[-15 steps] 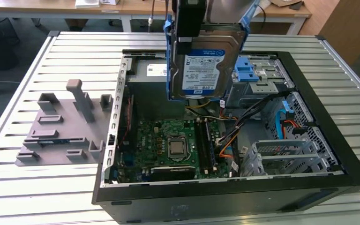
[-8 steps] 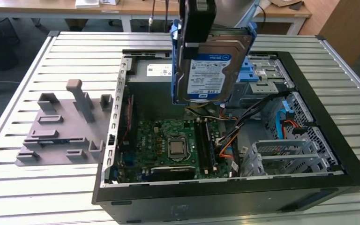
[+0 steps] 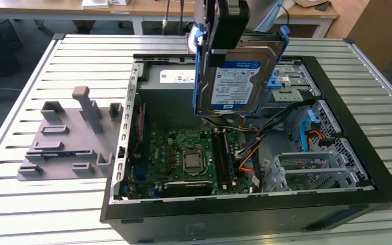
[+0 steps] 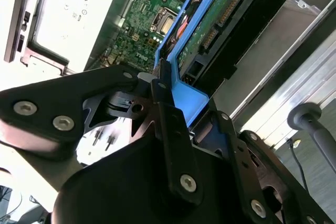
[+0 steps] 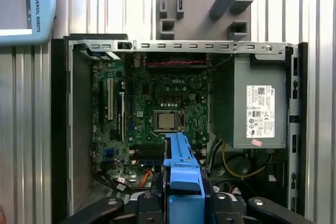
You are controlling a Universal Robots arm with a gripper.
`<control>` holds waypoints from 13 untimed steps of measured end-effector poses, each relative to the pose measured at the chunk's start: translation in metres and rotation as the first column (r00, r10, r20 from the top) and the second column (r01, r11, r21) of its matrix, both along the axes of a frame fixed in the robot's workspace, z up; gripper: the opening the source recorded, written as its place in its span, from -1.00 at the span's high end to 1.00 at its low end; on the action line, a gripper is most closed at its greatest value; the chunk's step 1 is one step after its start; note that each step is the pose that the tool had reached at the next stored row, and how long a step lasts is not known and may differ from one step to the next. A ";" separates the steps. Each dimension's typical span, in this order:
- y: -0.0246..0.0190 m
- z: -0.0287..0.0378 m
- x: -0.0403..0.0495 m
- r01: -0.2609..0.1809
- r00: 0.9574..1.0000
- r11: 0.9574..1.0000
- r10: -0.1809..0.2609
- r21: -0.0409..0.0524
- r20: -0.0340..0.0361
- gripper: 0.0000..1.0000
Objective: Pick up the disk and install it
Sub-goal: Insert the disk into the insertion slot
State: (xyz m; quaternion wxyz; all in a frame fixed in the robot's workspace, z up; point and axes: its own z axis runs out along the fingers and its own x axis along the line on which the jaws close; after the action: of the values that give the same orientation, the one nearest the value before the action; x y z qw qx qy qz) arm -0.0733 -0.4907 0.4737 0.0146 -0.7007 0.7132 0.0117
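A robotics lab: slatted metal workbench (image 3: 32, 204), opened computer case (image 3: 250, 219), desks (image 3: 148, 7) behind

Open computer case (image 3: 250, 217) lies beside grey fixture (image 3: 67, 148) on slatted table (image 3: 46, 214)

A slatted metal table (image 3: 59, 204) carries an open black computer case (image 3: 250, 224) and, beside it, a grey plastic fixture (image 3: 67, 148).

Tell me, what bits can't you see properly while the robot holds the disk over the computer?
Exterior view: the disk covers part of the metal cage behind it, and the top edge cuts off the gripper.
First wrist view: the disk is edge-on, so its label is hidden.
Second wrist view: the gripper's dark body hides much of the motherboard.
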 end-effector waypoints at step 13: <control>-0.0207 -0.0002 0.0023 0.001 1.000 1.000 -0.001 -0.003 0.000 0.27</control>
State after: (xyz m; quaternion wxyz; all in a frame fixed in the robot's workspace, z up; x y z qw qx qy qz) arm -0.0709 -0.5114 0.4735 0.0134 -0.7003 0.7137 0.0106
